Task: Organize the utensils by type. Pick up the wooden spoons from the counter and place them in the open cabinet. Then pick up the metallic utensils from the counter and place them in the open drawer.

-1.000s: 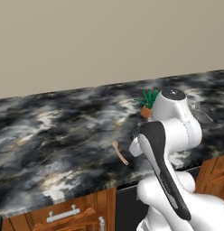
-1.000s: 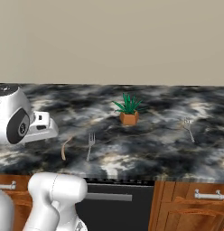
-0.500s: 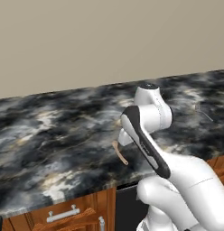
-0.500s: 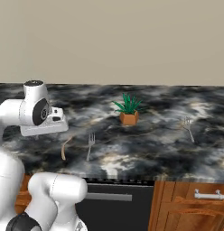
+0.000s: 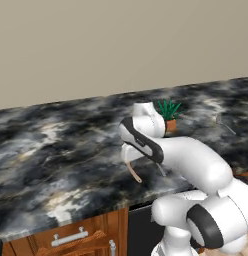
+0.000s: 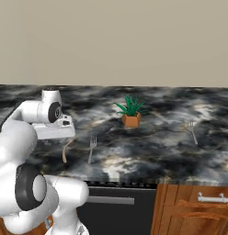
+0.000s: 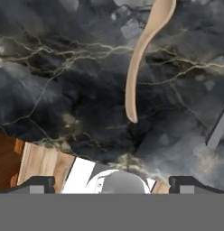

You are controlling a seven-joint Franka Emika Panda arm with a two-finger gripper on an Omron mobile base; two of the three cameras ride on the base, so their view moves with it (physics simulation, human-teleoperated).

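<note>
A tan wooden spoon (image 7: pixel 134 72) lies on the black marbled counter (image 7: pixel 59 90), its bowl toward the top of the hand view and its handle tip pointing at my gripper (image 7: pixel 112 184). The gripper is open, its fingertips (image 7: pixel 36 182) wide apart with nothing between them. From the base views my hand (image 6: pixel 56 131) hovers just above the spoon (image 6: pixel 65 151) (image 5: pixel 133 172) near the counter's front edge. A grey fork (image 6: pixel 92 148) lies right beside the spoon; its handle (image 7: pixel 217 131) shows at the right of the hand view. Another grey fork (image 6: pixel 192 130) (image 5: pixel 226 122) lies far to the right.
A small potted plant (image 6: pixel 130 112) (image 5: pixel 168 112) stands behind the utensils, mid-counter. Reddish-brown cabinet fronts with metal handles (image 6: pixel 212 198) (image 5: pixel 70 237) sit below the counter (image 5: pixel 56 150), with a dark appliance front (image 6: pixel 116 211) between them. A beige wall backs the counter.
The arm has moved the hand a short way to just above the wooden spoon. The jaws stayed open; the utensils have not moved.
</note>
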